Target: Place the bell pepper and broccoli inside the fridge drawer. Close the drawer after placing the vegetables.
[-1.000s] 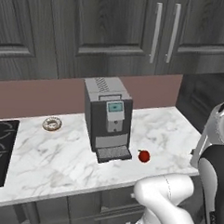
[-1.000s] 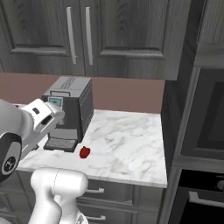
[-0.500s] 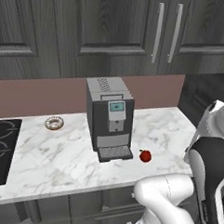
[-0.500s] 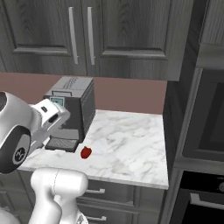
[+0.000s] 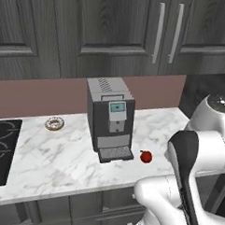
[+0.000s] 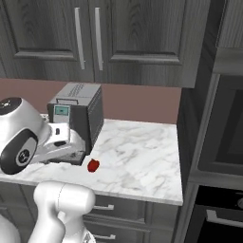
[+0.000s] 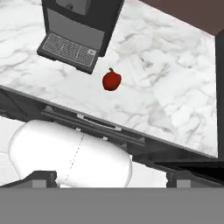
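Observation:
The bell pepper (image 5: 146, 156) is small, glossy and red, and it sits on the marble counter (image 5: 60, 163) just right of the coffee machine's drip tray. It lies near the counter's front edge (image 6: 93, 165). In the hand view the bell pepper (image 7: 112, 80) lies well ahead of my gripper (image 7: 111, 178), which hangs off the counter's front, above and short of it. The two fingertips (image 7: 43, 177) stand far apart with nothing between them, so the gripper is open. The broccoli and the fridge drawer are out of view.
A grey coffee machine (image 5: 109, 119) stands mid-counter, with a doughnut (image 5: 54, 123) to its left and a black hob (image 5: 0, 150) at the far left. Dark wall cabinets (image 5: 128, 31) hang above. A tall oven unit (image 6: 218, 137) bounds the counter's right end. Grey drawers (image 7: 98, 124) run below the counter.
My arm has swung lower and closer in front of the counter, and its links fill more of both base views. The bell pepper has stayed where it was.

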Robot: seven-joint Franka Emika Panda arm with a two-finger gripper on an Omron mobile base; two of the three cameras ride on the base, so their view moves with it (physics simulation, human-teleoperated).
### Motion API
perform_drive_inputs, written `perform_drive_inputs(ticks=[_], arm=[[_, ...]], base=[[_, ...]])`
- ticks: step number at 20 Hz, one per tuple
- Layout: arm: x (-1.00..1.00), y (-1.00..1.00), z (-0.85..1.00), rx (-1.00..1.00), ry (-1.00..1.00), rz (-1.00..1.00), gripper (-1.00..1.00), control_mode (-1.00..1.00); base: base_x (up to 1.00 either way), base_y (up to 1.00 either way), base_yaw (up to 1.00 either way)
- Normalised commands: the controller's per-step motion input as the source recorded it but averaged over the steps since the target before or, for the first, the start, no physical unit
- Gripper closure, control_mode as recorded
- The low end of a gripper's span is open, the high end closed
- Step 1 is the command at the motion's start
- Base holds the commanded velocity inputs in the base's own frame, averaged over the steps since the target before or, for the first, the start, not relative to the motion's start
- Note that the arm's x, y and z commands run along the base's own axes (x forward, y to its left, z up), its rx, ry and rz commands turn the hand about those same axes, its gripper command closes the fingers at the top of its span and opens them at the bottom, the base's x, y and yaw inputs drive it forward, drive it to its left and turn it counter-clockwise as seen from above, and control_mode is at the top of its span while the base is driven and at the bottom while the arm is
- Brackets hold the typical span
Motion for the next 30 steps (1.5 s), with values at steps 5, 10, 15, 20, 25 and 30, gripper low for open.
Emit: perform_drive_inputs(ticks=[5,10,15,20,25,30], arm=[[0.01,0.06,-0.60,0.26,0.00,-0.03,-1.00,-1.00],[0.00,0.08,-0.58,0.21,-0.24,0.00,-1.00,-1.00],[0.08,0.01,-0.48,0.10,-0.15,-0.01,-1.00,-1.00],[0.29,0.01,-0.62,0.00,0.06,-0.01,-1.00,-1.00],[0.35,0.00,-0.66,0.00,0.08,0.00,-1.00,-1.00],[0.29,0.03,-0.45,0.04,0.03,0.00,-1.00,-1.00]], base=[[0.00,0.00,0.00],[0.00,0.00,0.00],[0.00,0.00,0.00],[0.00,0.00,0.00],[0.00,0.00,0.00],[0.00,0.00,0.00]])
